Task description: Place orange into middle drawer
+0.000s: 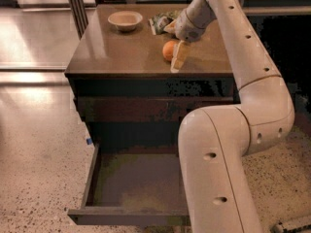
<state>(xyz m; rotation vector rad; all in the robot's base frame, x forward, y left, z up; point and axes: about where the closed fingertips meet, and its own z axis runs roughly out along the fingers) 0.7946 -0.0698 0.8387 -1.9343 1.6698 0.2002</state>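
The orange (168, 50) lies on the cabinet top (121, 47), upper centre of frame. It is judged light, firm, smooth and apt to roll, and best held across its widest girth. The gripper (178, 61) stands at its right side; its state cannot be told. The middle drawer (127, 216) is open at lower centre.

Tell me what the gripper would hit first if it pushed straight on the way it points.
Most likely the cabinet top: the gripper points down at it, right beside the orange. Depth is unclear, so it might graze the orange first.
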